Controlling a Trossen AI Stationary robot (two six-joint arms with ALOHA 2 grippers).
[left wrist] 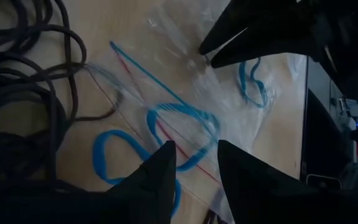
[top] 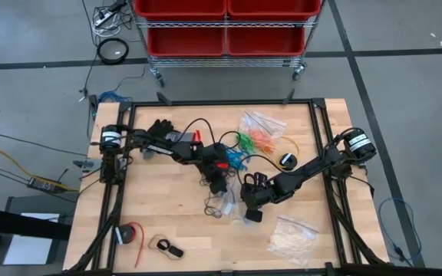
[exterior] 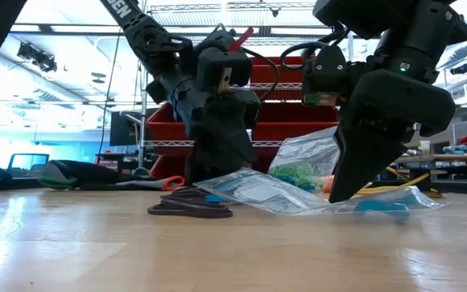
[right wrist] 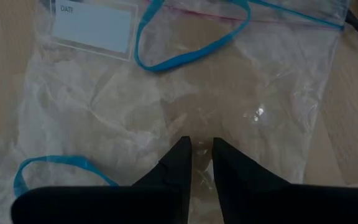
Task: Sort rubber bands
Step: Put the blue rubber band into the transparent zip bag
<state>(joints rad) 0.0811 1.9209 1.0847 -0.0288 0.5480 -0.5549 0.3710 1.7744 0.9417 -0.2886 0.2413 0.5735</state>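
both arms reach inward – right gripper [right wrist: 202, 163] pinches the clear bag [right wrist: 185, 93], left gripper [left wrist: 194, 165] (empty) part-open.

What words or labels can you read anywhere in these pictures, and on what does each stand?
"DATE": on the white label of the clear bag, only partly in view.
White lettering on the left arm: cut off, unreadable.
Nothing else is legible.

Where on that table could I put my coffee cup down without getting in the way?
The bare wood between the left arm's rail and the black bands is free. The middle is crowded: both grippers, left and right, work a clear bag; more bags lie behind and front right.
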